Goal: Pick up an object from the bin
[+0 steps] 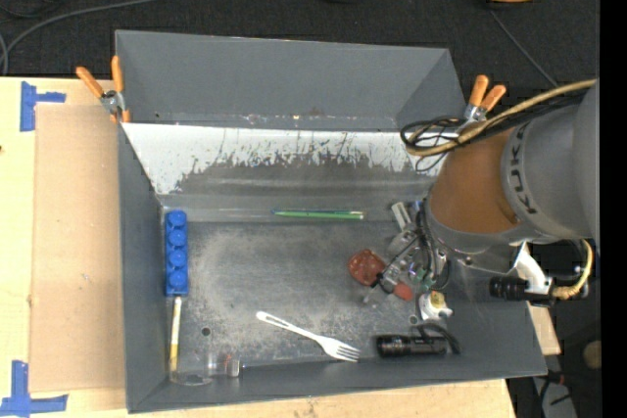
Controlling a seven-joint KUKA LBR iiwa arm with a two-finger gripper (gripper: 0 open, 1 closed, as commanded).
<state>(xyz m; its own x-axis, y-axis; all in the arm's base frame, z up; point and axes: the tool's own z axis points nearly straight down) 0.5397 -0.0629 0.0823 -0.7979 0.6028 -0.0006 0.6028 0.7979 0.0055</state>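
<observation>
My gripper is low in the right part of the bin, under the arm's orange wrist cover. A small reddish-brown lump lies on the bin floor right beside the gripper's left side, touching or nearly touching it. A black cylindrical marker-like thing lies just in front of the gripper near the bin's front right corner. A white plastic fork lies to the front left of the gripper, its tines pointing right.
A strip of blue round-topped blocks stands along the left wall. A thin green stick lies at the back. A yellow-handled stick and a small clear thing lie at the front left.
</observation>
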